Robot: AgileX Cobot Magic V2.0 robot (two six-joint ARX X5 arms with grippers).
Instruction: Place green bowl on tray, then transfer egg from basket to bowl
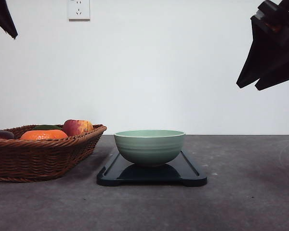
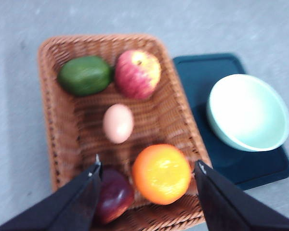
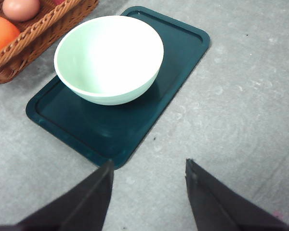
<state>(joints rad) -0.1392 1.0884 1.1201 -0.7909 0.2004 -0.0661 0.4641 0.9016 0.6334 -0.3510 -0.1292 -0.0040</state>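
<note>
Your left gripper [image 2: 147,166] is hanging spread open above the basket [image 1: 43,156] at the desk's left edge. The egg [image 2: 118,123] is lying mid-basket, its long axis running along the basket's length. The green bowl [image 1: 149,147] is sitting upright on the tray [image 1: 188,173]. Your right gripper [image 3: 149,168] is hovering open by the tray's corner.
</note>
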